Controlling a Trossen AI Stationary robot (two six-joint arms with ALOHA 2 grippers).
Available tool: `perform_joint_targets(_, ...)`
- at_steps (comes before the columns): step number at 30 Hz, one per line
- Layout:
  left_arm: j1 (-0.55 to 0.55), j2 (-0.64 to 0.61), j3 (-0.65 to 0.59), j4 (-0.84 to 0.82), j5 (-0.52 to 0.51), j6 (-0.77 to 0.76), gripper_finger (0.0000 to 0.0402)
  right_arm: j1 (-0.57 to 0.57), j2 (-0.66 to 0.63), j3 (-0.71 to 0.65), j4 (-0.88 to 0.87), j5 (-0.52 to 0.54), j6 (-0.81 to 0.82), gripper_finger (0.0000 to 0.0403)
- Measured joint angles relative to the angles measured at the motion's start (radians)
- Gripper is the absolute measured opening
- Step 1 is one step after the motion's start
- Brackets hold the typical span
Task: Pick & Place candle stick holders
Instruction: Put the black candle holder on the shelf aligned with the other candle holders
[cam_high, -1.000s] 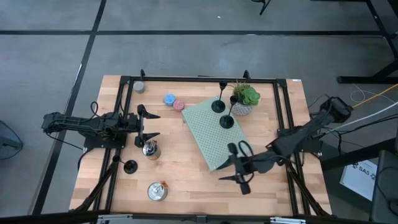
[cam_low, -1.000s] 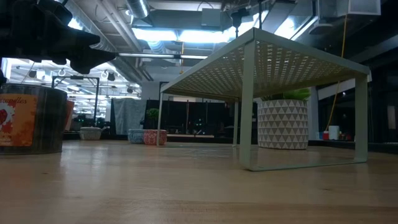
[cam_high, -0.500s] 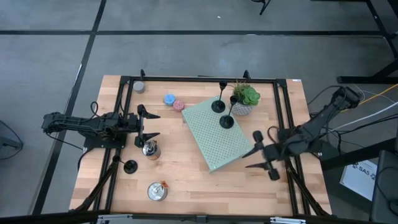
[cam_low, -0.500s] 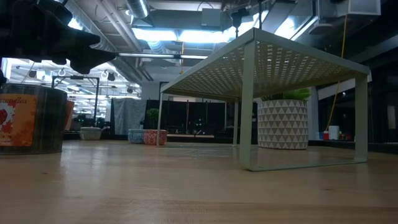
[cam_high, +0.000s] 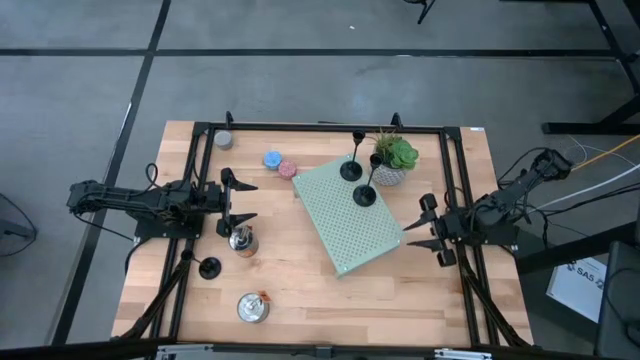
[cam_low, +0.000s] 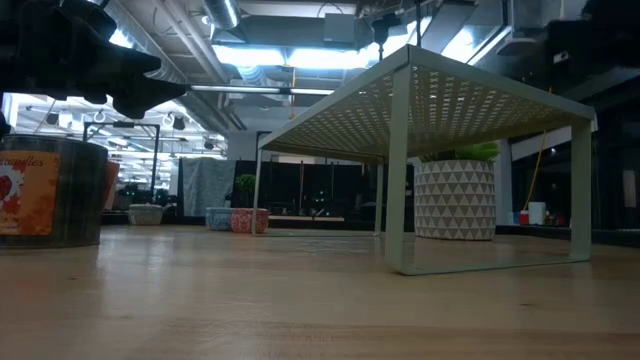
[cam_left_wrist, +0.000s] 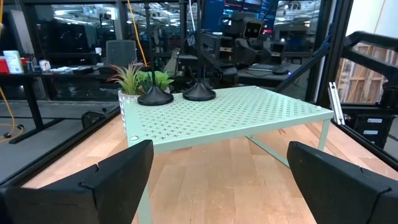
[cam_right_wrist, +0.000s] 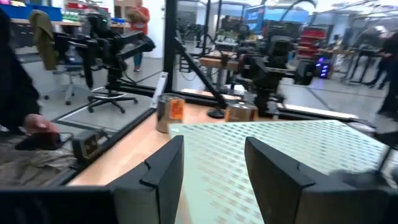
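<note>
Black candle stick holders (cam_high: 357, 183); pale-green perforated shelf (cam_high: 345, 215); blue candle (cam_high: 272, 159); pink candle (cam_high: 288, 169).

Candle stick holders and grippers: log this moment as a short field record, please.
holders on rack: two candle stick holders stand on the green perforated rack
holder off rack: third candle stick holder on the table, front left
left gripper: open, empty, beside a silver tin
right gripper: partly closed, empty, at the rack's right edge
</note>
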Motion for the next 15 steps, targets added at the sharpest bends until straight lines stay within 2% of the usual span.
perform_joint_targets(5,0.000,0.000,0.000,0.000,0.000,0.000,0.0368,-0.059,-0.102,-0.026,-0.093,-0.097,-0.047,0.0171)
perform_joint_targets(11,0.000,0.000,0.000,0.000,0.000,0.000,0.0368,-0.126,-0.228,-0.026,-0.239,-0.147,-0.071,0.0171)
perform_joint_targets(15,0.000,0.000,0.000,0.000,0.000,0.000,0.0368,-0.159,-0.280,-0.066,-0.220,-0.153,-0.111,0.0171)
